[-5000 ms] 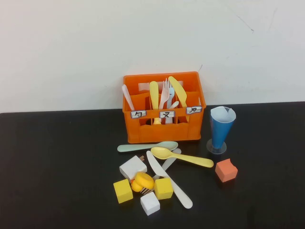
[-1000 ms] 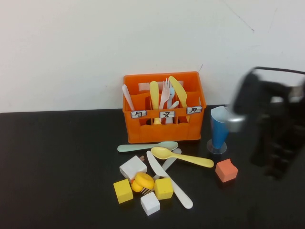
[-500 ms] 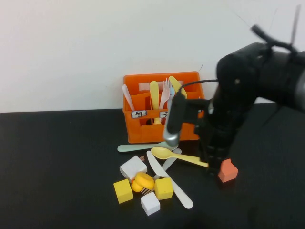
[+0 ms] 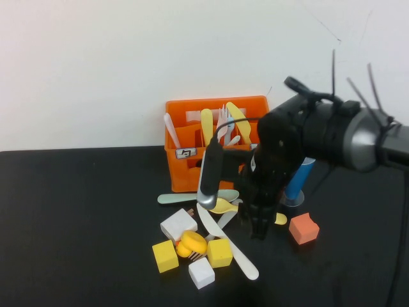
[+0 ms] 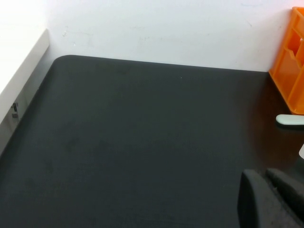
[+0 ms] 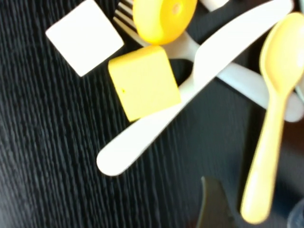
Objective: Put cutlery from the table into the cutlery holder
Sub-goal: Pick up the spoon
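Matte black table (image 4: 77, 224) across the lower frame, white wall behind. Right arm's dark bulk at 3 o'clock of the high view, reaching in over the clutter; right gripper (image 4: 255, 220) hung low over the yellow spoon's handle, fingers too dark to separate, open or closed not readable. Left gripper (image 5: 268, 199) seen only in the left wrist view as a dark shape over bare tabletop, finger state likewise unreadable. Orange cutlery holder (image 4: 185, 137) at 12 o'clock of the pile, against the wall, already stocked with upright utensils. Blue cone cup (image 4: 297, 182) partly hidden behind the arm. Loose on the table, at 6 o'clock of the holder: cream-white knife (image 6: 190, 90) lying diagonally, touching a yellow cube (image 6: 142, 88); yellow spoon (image 6: 270, 118) just beside the knife; pale green spoon (image 4: 172, 199) nearest the crate front; grey fork (image 6: 156, 35) partly under the rubber duck (image 6: 164, 14). White cube (image 6: 84, 35) near; orange cube (image 4: 303, 228) at 3 o'clock of the pile.
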`<state>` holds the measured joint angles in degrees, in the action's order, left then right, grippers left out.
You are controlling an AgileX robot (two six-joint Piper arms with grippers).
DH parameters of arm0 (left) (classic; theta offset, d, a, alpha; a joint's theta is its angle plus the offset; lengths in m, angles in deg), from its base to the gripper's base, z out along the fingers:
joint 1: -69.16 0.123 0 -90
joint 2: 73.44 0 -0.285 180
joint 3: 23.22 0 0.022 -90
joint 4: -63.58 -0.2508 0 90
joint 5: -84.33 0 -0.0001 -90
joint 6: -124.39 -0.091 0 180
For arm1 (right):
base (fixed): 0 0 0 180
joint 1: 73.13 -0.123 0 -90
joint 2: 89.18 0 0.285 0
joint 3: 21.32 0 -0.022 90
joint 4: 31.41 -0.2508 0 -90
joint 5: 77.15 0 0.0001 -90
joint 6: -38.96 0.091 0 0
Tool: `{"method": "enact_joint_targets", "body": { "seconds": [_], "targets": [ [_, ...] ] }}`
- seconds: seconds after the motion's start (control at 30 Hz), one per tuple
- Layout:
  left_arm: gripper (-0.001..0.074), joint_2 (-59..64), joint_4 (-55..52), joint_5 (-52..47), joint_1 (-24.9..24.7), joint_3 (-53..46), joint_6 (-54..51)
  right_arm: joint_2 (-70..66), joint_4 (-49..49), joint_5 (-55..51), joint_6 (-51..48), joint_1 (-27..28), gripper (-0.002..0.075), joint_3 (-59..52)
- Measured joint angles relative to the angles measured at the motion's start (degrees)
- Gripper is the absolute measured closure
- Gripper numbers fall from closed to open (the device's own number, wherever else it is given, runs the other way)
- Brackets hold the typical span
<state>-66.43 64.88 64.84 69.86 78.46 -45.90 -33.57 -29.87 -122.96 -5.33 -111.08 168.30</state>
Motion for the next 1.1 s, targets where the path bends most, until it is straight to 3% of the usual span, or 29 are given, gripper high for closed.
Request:
{"method": "enact_joint_targets", "body": {
  "seconds": [0.23, 0.67, 1.1],
  "targets": [
    [0.0736, 0.0, 0.0, 0.0, 0.0, 0.0, 0.0, -3.6, 0.9, 3.2, 1.6, 0.0, 0.0347, 0.0],
    [0.0736, 0.0, 0.0, 0.0, 0.0, 0.0, 0.0, -9.6, 8.0, 10.6, 13.5, 1.1, 0.0346, 1.1],
    [0.0736, 0.0, 0.0, 0.0, 0.0, 0.0, 0.1, -12.1, 10.6, 15.3, 14.6, 2.1, 0.0344, 1.1]
  ]
}}
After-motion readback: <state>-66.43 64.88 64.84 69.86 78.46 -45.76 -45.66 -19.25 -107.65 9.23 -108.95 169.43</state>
